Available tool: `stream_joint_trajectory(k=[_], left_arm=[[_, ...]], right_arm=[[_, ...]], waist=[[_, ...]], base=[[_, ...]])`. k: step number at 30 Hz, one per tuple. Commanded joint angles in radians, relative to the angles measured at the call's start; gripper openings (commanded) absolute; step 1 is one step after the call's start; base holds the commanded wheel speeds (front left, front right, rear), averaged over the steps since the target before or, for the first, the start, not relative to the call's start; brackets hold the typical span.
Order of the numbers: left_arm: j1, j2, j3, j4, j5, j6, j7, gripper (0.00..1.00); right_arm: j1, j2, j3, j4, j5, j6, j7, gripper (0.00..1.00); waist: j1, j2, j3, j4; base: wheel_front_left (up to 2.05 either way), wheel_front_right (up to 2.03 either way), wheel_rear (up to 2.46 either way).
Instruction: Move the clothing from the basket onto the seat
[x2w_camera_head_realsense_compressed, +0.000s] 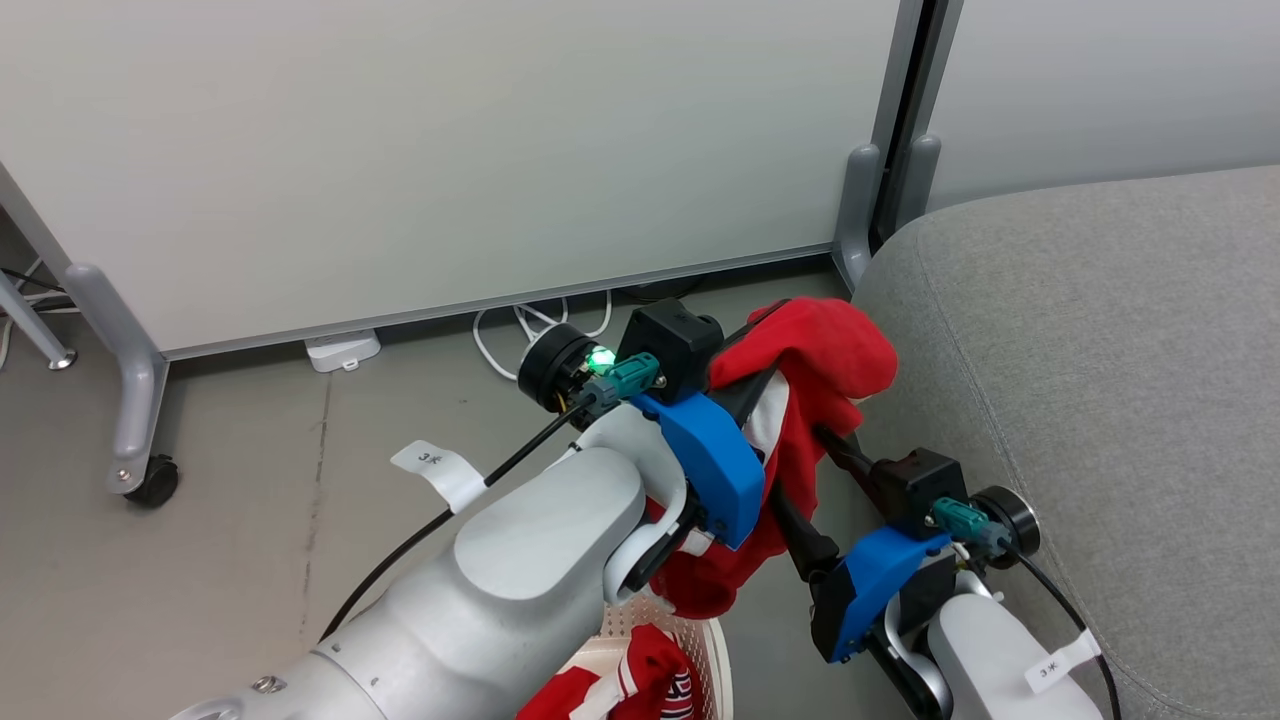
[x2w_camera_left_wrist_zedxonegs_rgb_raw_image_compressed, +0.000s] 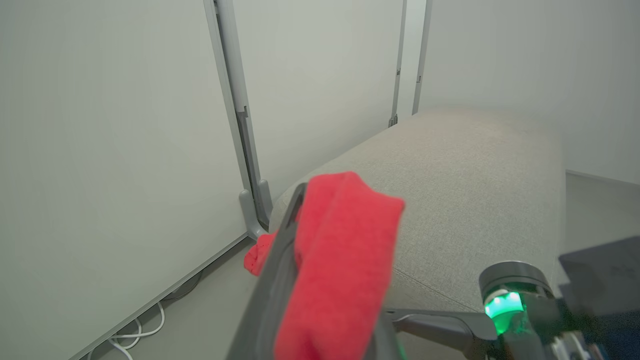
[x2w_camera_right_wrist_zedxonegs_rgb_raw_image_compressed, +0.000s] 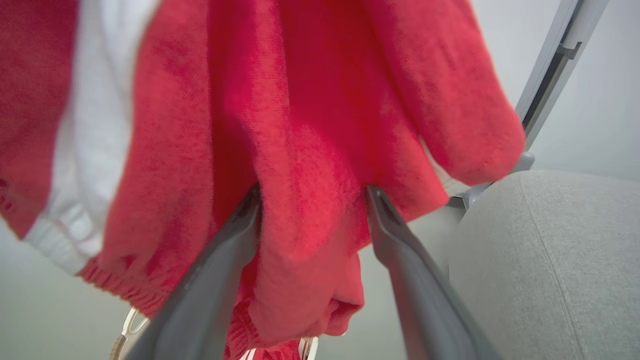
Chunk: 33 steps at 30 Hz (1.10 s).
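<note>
Red garment (x2w_camera_head_realsense_compressed: 830, 350) airborne, short of seat cushion (x2w_camera_head_realsense_compressed: 1100, 380)

Left gripper (x2w_camera_left_wrist_zedxonegs_rgb_raw_image_compressed: 345, 210) is clamped on it up high so, I'd judge, the hem clears the basket (x2w_camera_head_realsense_compressed: 705, 650). Right gripper (x2w_camera_right_wrist_zedxonegs_rgb_raw_image_compressed: 314, 192) straddles a hanging fold, fingers apart; can't tell whether it pinches. Garment hangs just left of the cushion; you need to clear that rounded edge. Second garment (x2w_camera_head_realsense_compressed: 645, 675) lies in the basket, near. Partition panel (x2w_camera_head_realsense_compressed: 450, 150) and cables (x2w_camera_head_realsense_compressed: 520, 330) sit far left.
</note>
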Motion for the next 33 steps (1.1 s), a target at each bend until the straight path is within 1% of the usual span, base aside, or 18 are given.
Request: stream_joint_trajectory(k=[1, 9, 10, 11, 12, 13, 31, 32, 33], left_arm=[[-0.022, 0.0, -0.007, 0.0, -0.007, 0.007, -0.008, 0.0], [-0.029, 0.0, -0.036, 0.0, -0.034, 0.008, -0.014, 0.0], [-0.031, 0.0, -0.039, -0.001, -0.038, 0.01, -0.015, 0.0], [-0.032, 0.0, -0.041, -0.001, -0.042, 0.011, -0.016, 0.0], [-0.034, 0.0, -0.043, -0.001, -0.044, 0.012, -0.017, 0.0], [-0.035, 0.0, -0.046, 0.0, -0.046, 0.014, -0.017, 0.0], [-0.04, 0.0, -0.077, 0.023, -0.08, 0.016, -0.027, 0.0], [-0.039, 0.0, -0.079, 0.023, -0.083, 0.017, -0.028, 0.02], [-0.038, 0.0, -0.08, 0.023, -0.087, 0.016, -0.028, 0.2]], right_arm=[[-0.026, -0.003, 0.005, 0.016, 0.005, 0.001, 0.002, 1.0], [-0.092, -0.003, 0.041, 0.106, 0.052, 0.001, -0.013, 1.0], [-0.098, -0.003, 0.046, 0.115, 0.058, 0.001, -0.015, 0.91], [-0.102, -0.003, 0.051, 0.124, 0.068, 0.001, -0.02, 0.46], [-0.107, -0.003, 0.054, 0.132, 0.076, 0.001, -0.022, 0.11], [-0.112, -0.003, 0.058, 0.14, 0.082, 0.001, -0.026, 0.0], [-0.146, -0.003, 0.088, 0.208, 0.151, 0.001, -0.082, 0.0], [-0.147, -0.003, 0.088, 0.211, 0.153, 0.001, -0.082, 0.0], [-0.147, -0.003, 0.088, 0.212, 0.155, 0.001, -0.085, 0.0]], waist=[[0.0, -0.0001, 0.001, 0.001], [0.0, -0.0001, -0.001, 0.005], [0.0, -0.0001, -0.001, 0.005], [0.0, -0.0001, -0.001, 0.006], [0.0, -0.0001, -0.002, 0.006], [0.0, -0.0001, -0.002, 0.006], [0.0, -0.0001, -0.004, -0.005], [0.0, -0.0001, -0.004, -0.005], [0.0, -0.0001, -0.004, -0.006]], base=[[0.0, 0.0, 0.0], [0.0, 0.0, 0.0], [0.0, 0.0, 0.0], [0.0, 0.0, 0.0], [0.0, 0.0, 0.0], [0.0, 0.0, 0.0], [0.0, 0.0, 0.0], [0.0, 0.0, 0.0], [0.0, 0.0, 0.0]])
